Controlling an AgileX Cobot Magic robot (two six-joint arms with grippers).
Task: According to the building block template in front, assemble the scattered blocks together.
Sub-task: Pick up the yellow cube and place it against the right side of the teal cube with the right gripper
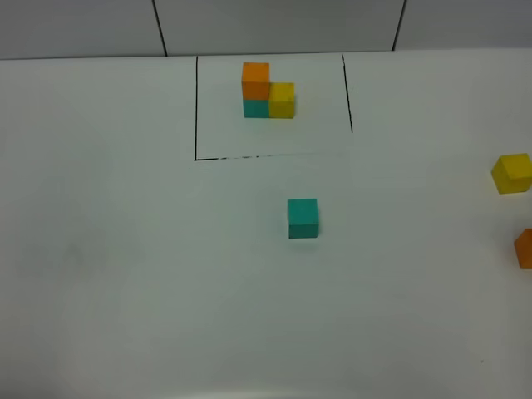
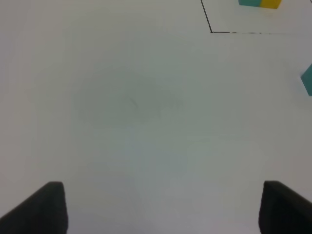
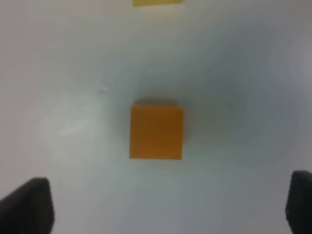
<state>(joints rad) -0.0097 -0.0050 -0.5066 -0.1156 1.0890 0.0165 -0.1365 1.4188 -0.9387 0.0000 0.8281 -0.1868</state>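
The building block template [image 1: 268,90] stands at the far middle of the table [image 1: 125,274] as our model. The teal block [image 1: 302,218] sits mid-table; the yellow block [image 1: 511,173] and orange block [image 3: 156,131] lie at the right, the orange cut off in the high view. Our right claw [image 3: 163,204] gapes above the orange (lined up, we judge); the left claw [image 2: 161,207] gapes, empty.

The table [image 1: 125,291] is white, smooth and matt. The teal cube [image 1: 302,218], yellow cube [image 1: 511,173] and orange cube [image 3: 156,131] have plain, matt, evenly coloured faces; so has the template [image 1: 268,91]. The black lines [image 1: 196,108] around it look thinly drawn on. The left gripper [image 2: 161,214] and right gripper [image 3: 165,209] have dull black fingers.
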